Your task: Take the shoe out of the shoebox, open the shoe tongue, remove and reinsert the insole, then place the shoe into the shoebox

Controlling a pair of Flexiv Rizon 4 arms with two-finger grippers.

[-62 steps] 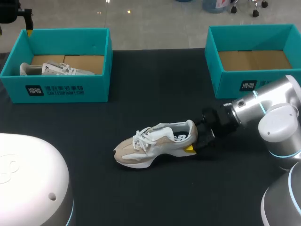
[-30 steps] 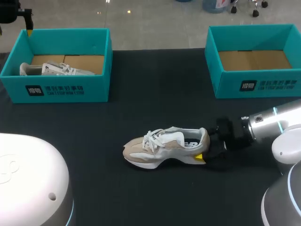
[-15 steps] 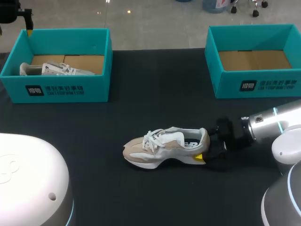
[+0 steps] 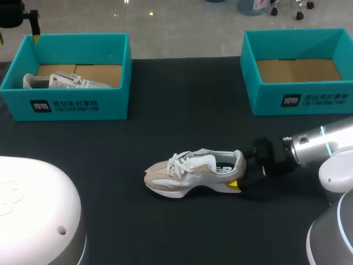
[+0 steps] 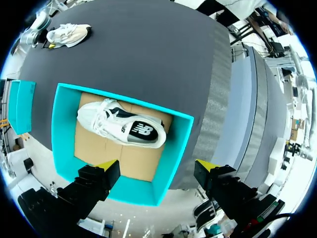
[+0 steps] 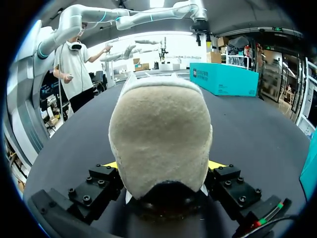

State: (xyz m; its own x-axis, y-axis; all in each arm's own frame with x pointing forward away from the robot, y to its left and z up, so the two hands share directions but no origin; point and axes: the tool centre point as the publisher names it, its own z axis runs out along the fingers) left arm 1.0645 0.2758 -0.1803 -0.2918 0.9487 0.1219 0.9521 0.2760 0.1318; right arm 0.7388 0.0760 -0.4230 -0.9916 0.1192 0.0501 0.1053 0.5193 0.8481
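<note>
A beige and white shoe lies on its sole on the black table, toe to the left. My right gripper is at its heel. In the right wrist view the rounded heel fills the space between the fingers, and both yellow tips press its sides, so the right gripper is shut on it. My left gripper hangs open high over the left shoebox, far from the beige shoe. In the head view, only one yellow-tipped finger of it shows at the back left corner.
The left teal shoebox holds a white shoe on its cardboard floor. A second teal shoebox stands at the back right with nothing in it. Black table surface lies between the boxes and the shoe.
Since the earliest frame my right gripper has dragged the beige shoe to the right and slightly nearer. Over the last second only my left arm and gripper have moved slightly.
</note>
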